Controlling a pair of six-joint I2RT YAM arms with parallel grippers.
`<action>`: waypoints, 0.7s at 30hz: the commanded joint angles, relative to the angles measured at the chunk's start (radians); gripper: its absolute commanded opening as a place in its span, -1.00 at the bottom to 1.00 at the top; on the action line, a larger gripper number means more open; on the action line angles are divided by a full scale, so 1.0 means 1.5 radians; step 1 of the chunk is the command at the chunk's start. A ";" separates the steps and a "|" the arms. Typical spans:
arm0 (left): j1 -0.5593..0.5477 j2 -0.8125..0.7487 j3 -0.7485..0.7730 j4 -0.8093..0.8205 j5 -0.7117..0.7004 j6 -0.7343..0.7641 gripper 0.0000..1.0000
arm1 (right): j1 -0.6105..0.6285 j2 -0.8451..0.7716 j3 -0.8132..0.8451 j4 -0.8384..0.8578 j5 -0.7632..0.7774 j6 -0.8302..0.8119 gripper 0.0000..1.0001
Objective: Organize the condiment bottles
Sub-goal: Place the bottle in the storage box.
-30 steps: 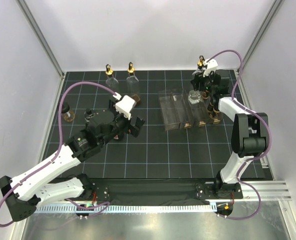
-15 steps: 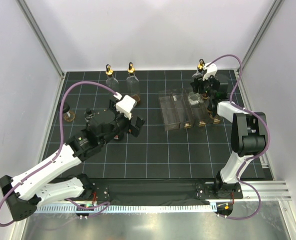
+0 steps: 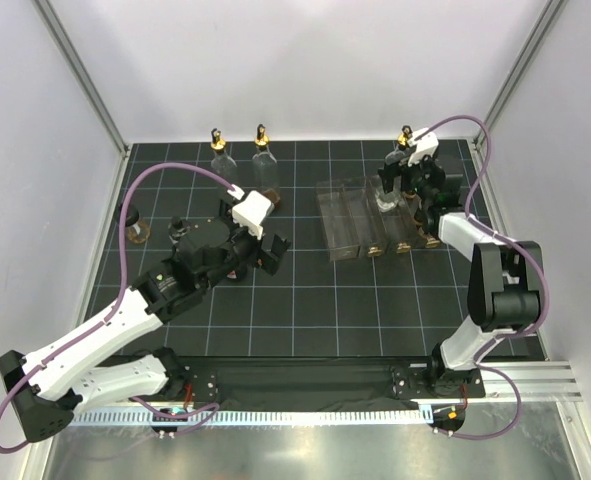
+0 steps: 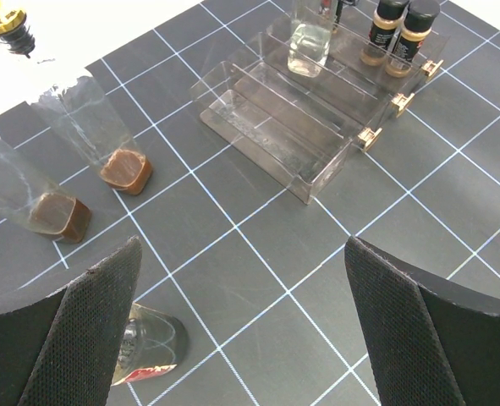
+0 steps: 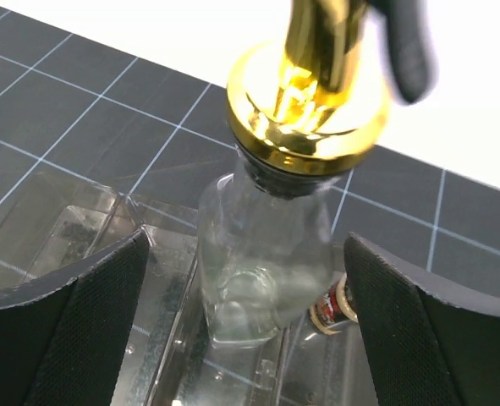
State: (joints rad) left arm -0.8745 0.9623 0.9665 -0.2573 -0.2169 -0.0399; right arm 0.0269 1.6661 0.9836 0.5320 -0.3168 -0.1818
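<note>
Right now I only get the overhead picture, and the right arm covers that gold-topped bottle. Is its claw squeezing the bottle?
Observer: No. The right wrist camera shows the right gripper open, its fingers either side of the clear bottle with gaps, the bottle standing in the rack.
Operator: Anything else in that rack?
Observer: The left wrist camera shows two small black-capped bottles standing side by side in it.
Operator: Is the left claw holding something?
Observer: No, the left gripper is open and empty above the mat.
</note>
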 commanded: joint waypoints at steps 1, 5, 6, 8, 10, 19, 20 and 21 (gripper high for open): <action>0.004 -0.008 -0.001 0.032 0.007 0.005 0.99 | 0.005 -0.064 -0.010 0.023 -0.016 -0.043 0.93; 0.004 -0.012 0.000 0.031 0.008 0.003 0.99 | 0.004 -0.109 -0.026 -0.013 -0.026 -0.058 0.99; 0.004 -0.014 -0.001 0.032 0.008 0.003 1.00 | 0.005 -0.121 -0.028 -0.022 -0.030 -0.061 0.99; 0.004 -0.017 0.000 0.032 0.006 0.003 0.99 | 0.004 -0.151 -0.034 -0.052 -0.040 -0.064 0.99; 0.004 -0.022 -0.001 0.032 0.003 0.003 0.99 | 0.004 -0.185 -0.039 -0.090 -0.043 -0.065 0.99; 0.004 -0.024 -0.001 0.031 -0.001 0.002 0.99 | 0.003 -0.314 -0.081 -0.244 -0.042 -0.099 1.00; 0.004 -0.024 -0.001 0.031 -0.001 0.001 0.99 | 0.004 -0.338 -0.083 -0.273 -0.042 -0.105 1.00; 0.004 -0.023 -0.001 0.030 -0.001 0.001 0.99 | 0.004 -0.352 -0.086 -0.287 -0.042 -0.110 0.99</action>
State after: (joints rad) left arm -0.8745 0.9386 0.9661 -0.2565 -0.2169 -0.0410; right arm 0.0269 1.2190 0.8688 0.2054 -0.3706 -0.3054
